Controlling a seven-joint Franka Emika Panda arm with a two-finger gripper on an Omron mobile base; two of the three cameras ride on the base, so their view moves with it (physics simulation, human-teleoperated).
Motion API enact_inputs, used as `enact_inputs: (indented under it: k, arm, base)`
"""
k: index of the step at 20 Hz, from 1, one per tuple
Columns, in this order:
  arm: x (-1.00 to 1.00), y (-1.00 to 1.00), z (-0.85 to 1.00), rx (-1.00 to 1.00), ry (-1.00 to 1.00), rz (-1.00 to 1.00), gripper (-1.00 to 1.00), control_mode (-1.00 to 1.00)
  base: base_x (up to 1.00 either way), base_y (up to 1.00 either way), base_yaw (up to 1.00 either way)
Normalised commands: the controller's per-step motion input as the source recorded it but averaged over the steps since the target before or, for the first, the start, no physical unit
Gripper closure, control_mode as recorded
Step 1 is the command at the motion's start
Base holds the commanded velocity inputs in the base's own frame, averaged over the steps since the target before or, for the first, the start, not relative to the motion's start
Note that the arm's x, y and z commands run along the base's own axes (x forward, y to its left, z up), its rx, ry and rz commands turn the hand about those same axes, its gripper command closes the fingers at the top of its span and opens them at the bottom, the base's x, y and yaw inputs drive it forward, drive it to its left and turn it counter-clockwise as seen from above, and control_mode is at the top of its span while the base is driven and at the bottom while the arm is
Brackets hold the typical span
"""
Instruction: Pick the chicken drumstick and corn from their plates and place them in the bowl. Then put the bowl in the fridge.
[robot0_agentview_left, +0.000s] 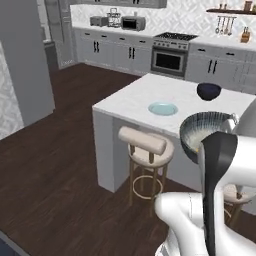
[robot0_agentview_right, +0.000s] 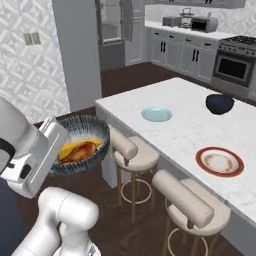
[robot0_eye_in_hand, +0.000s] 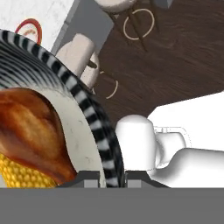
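Bowl (robot0_agentview_right: 82, 142) rim clamped between the gripper (robot0_eye_in_hand: 113, 175) fingers, drumstick (robot0_eye_in_hand: 30, 131) and corn (robot0_eye_in_hand: 24, 177) inside

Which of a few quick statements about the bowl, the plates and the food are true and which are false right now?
1. The chicken drumstick lies in the bowl. True.
2. The corn sits on the light-blue plate. False: it is in the bowl, under the drumstick.
3. The bowl rests on the island counter. False: the gripper holds it by the rim, off the counter.
4. The red-rimmed plate carries no food. True.
5. The dark bowl stands on the counter. True.
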Motion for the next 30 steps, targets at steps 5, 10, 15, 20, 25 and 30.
enact_inputs:
  k: [5,10,15,20,25,30]
  arm:
    - [0.0,0.0,0.0,0.0,0.0,0.0,1.0,1.0]
    - [0.0,0.0,0.0,0.0,0.0,0.0,1.0,1.0]
    - [0.0,0.0,0.0,0.0,0.0,0.0,1.0,1.0]
    - [0.0,0.0,0.0,0.0,0.0,0.0,1.0,1.0]
    - [0.0,0.0,0.0,0.0,0.0,0.0,1.0,1.0]
    - [0.0,0.0,0.0,0.0,0.0,0.0,1.0,1.0]
  base:
    - [0.06,1.0,0.61]
    - [0.74,0.99,0.42]
    - [1.0,0.71,0.33]
    - [1.0,0.66,0.11]
    - [1.0,0.39,-0.09]
    - [1.0,0.56,-0.32]
